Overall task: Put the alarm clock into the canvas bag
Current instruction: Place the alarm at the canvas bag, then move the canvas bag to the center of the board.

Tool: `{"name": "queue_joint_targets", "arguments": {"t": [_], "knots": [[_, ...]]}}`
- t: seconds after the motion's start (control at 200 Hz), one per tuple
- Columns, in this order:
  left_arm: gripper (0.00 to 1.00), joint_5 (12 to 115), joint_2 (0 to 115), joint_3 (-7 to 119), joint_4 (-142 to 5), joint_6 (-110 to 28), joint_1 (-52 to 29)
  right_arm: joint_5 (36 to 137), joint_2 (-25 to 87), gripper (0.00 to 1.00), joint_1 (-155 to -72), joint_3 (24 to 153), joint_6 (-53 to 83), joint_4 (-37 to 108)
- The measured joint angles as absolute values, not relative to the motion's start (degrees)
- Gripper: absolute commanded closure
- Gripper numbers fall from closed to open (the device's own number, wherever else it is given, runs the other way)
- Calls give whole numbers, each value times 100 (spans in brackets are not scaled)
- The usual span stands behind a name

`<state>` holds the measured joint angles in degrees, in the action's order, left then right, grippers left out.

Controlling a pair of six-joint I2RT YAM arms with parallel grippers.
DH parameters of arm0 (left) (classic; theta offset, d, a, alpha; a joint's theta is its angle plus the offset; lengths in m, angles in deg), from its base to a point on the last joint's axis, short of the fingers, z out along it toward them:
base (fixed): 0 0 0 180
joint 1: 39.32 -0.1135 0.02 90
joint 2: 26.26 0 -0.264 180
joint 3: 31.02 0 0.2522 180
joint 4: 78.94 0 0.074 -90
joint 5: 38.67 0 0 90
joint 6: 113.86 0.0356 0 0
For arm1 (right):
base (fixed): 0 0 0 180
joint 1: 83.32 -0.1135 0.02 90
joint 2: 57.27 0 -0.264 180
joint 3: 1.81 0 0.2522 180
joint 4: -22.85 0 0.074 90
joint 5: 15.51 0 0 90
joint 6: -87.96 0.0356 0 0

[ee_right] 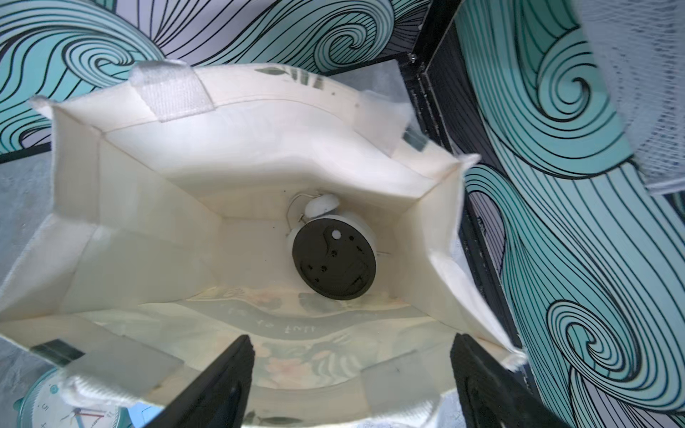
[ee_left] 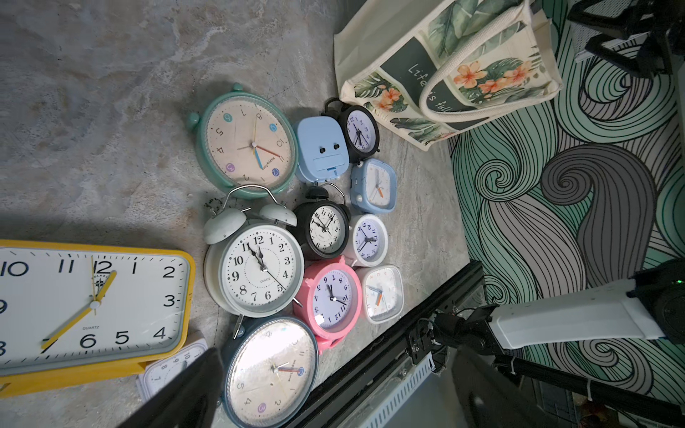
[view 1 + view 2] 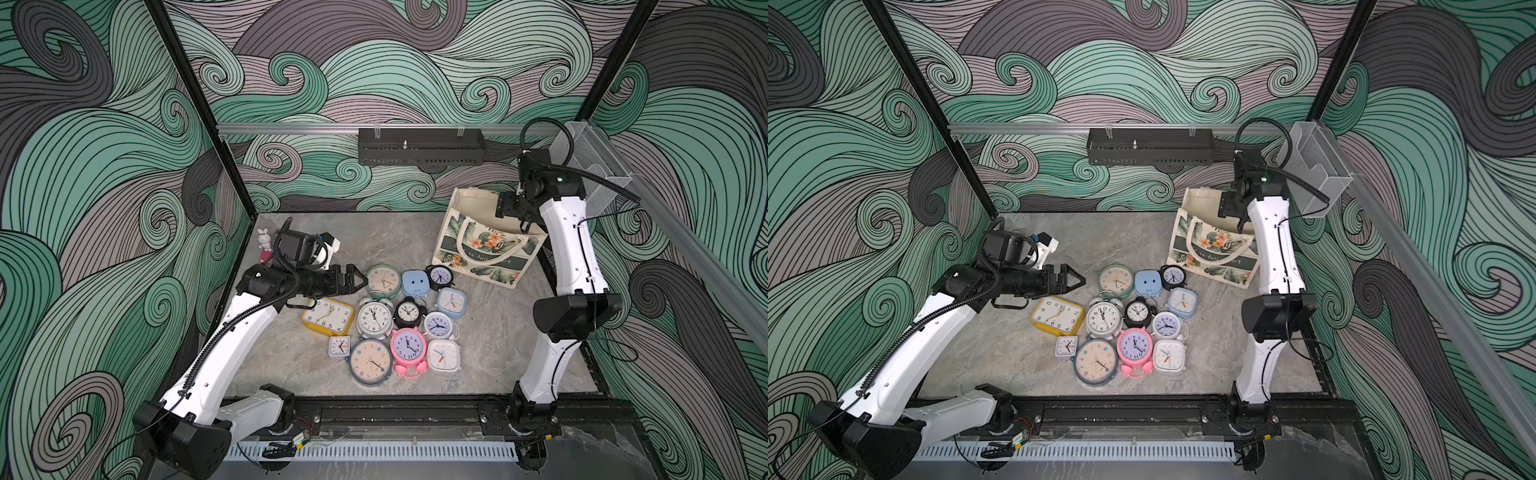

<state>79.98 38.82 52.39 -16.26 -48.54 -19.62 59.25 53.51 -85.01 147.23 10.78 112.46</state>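
The canvas bag (image 3: 478,253) (image 3: 1214,253) stands open at the table's back right. Down inside it (image 1: 259,148) a white twin-bell alarm clock (image 1: 333,259) lies face down, its black back showing. My right gripper (image 3: 505,208) (image 1: 352,374) hangs over the bag's mouth, open, with nothing between its fingers (image 1: 222,381). Several more alarm clocks lie clustered mid-table, among them a mint round one (image 3: 383,279) (image 2: 252,142), a yellow rectangular one (image 3: 328,316) and a pink one (image 3: 409,347). My left gripper (image 3: 353,280) (image 3: 1073,279) hovers open just left of the mint clock, holding nothing.
A small white bunny figure (image 3: 264,241) stands at the table's back left, behind my left wrist. A black tray (image 3: 422,146) hangs on the back rail, and a clear plastic bin (image 3: 590,166) hangs at the back right corner. A black rail (image 3: 395,415) borders the table's front edge.
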Motion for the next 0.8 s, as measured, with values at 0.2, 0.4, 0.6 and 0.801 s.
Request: {"name": "queue_joint_targets", "arguments": {"t": [0.2,0.4,0.6,0.801], "knots": [[1,8007,3786,5069,-1619,-4826,-1931,5750,5089,23,-8094,14540,1244,11166],[1,8013,3668,5005,-1630,-4822,-1892,5914,5132,29,-7703,13976,1402,11037],[1,8024,3587,4938,-1637,-4789,-1839,6215,5401,42,-7622,13877,1493,10964],[1,8024,3526,4846,-1628,-4780,-1817,6314,5495,72,-7631,13676,1500,10844]]}}
